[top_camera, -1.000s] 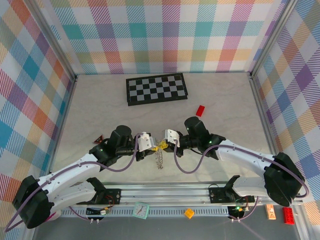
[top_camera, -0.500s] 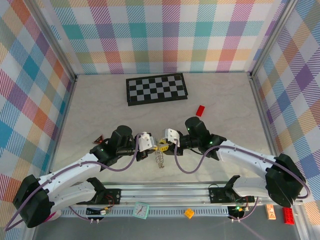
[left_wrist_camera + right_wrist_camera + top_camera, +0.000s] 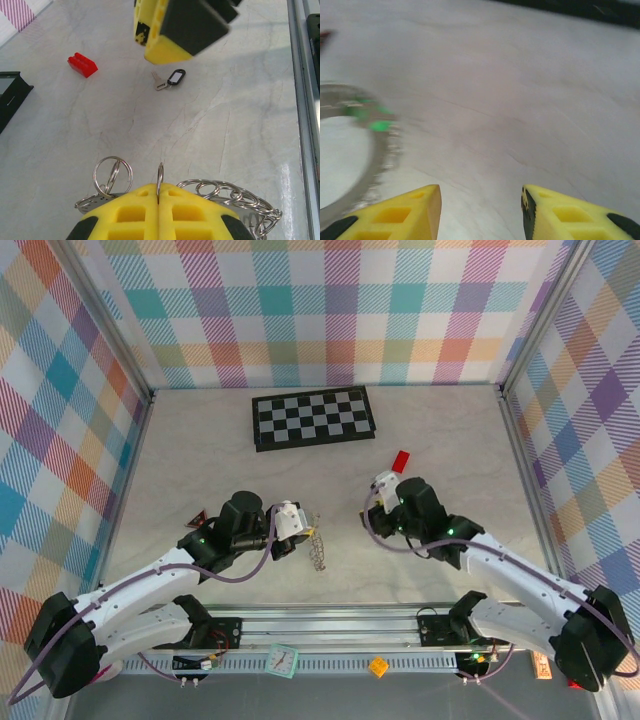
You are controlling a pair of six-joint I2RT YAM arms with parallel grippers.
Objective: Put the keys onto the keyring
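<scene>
One key seems threaded, the green key blurred on the keyring, which the left end effector pinches shut by a loop near the worktop's near edge; next the empty, parted right end effector must fetch the black-headed key lying loose near the red block.

This is a robotics lab test cell rather than a lived-in room. A pale marble-look tabletop is boxed in by bright plaid cloth walls hung on aluminium posts. Two robot arms, the left arm and the right arm, stand bolted to a slotted aluminium rail at the near edge. A black-and-white chequered board lies near the back wall.
</scene>
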